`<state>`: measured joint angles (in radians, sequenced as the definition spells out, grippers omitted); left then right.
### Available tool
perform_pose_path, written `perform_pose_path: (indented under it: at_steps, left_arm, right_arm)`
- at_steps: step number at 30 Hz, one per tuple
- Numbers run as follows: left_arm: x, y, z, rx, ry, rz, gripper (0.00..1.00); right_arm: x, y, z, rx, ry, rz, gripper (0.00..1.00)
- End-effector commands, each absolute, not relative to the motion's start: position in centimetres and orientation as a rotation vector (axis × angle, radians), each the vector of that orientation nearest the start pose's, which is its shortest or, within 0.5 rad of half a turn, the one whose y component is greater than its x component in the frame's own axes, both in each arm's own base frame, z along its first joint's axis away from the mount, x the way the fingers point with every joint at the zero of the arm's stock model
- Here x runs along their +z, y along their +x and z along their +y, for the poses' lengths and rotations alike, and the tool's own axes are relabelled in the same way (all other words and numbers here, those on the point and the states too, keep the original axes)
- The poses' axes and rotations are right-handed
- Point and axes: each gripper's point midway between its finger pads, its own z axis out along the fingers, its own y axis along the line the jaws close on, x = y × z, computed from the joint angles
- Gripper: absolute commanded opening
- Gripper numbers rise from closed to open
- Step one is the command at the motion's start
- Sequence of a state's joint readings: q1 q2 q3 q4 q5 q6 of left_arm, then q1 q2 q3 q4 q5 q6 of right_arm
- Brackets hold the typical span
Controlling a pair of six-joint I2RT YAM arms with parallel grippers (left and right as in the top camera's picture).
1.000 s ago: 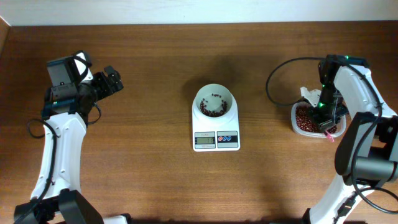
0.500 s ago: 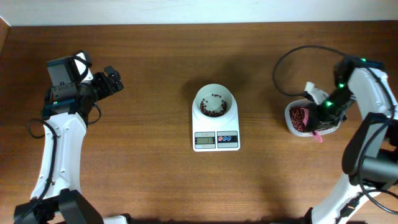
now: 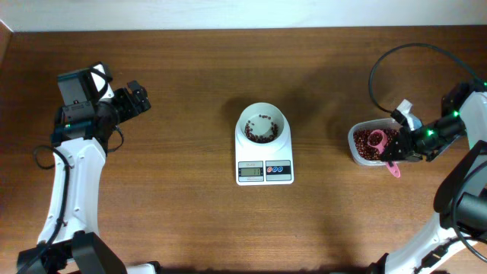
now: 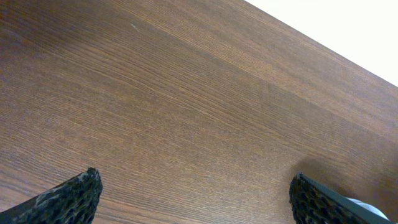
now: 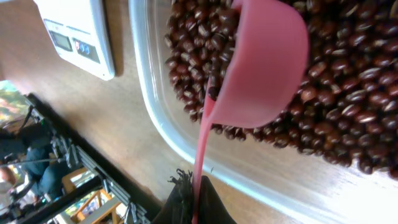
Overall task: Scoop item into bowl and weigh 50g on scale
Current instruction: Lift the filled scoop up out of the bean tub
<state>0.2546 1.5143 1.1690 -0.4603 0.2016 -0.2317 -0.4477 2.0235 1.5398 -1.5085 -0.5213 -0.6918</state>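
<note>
The thin handle of a pink scoop point(image 5: 264, 62) is clamped between the closed fingers of the right gripper point(image 5: 194, 202), and its cup is lifted above the beans point(image 5: 348, 106) in the clear tub point(image 5: 152, 118). The scoop's long axis is pointed from the gripper mostly toward the far edge of the table, while the bowl point(image 3: 283, 116) is seated on the scale point(image 3: 265, 172) to the robot's left. The left gripper point(image 3: 137, 99) is spread wide and empty, about as far from the bowl on the opposite side.
</note>
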Motion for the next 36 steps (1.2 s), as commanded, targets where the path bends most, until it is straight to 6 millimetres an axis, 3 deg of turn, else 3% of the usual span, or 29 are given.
perform_pose_path:
  at_steps: [1,8,24,32,36]
  left_arm:
    - [18.1,42.1,7.7,-0.221,-0.491,2.304,0.99]
    - [18.1,42.2,7.7,-0.221,-0.490,2.303,0.99]
    - [18.1,42.1,7.7,-0.221,-0.491,2.304,0.99]
    - [18.1,42.1,7.7,-0.221,-0.491,2.304,0.99]
    - [18.1,42.1,7.7,-0.221,-0.491,2.304,0.99]
  right_arm:
    - [9.5,29.1,-4.8,1.126,-0.273,2.949,0.04]
    - [9.9,29.0,-5.6,1.158,-0.255,2.894,0.04]
    - [11.2,30.1,-4.6,1.256,-0.243,2.749,0.04]
    - [13.6,31.7,-2.8,1.415,-0.142,2.574,0.04]
    - [14.3,32.5,-0.5,1.470,-0.188,2.526,0.04]
